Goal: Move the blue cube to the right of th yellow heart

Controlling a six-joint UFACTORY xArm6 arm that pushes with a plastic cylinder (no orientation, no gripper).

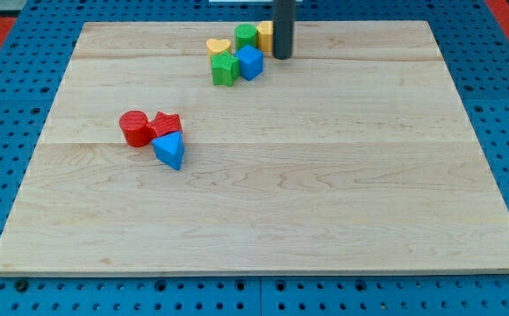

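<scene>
The blue cube [249, 62] sits near the view's top centre, touching a green star-like block [225, 68] on its left. The yellow heart [218, 46] lies just up-left of the blue cube. A green block [246, 36] and a yellow block [264, 35] stand behind the cube. My tip [282, 56] is on the board just right of the blue cube and next to the yellow block, a small gap from the cube.
A red cylinder [134, 127], a red star-like block [166, 125] and a blue triangular block [170, 151] cluster at the view's left. The wooden board [325, 193] lies on a blue perforated table.
</scene>
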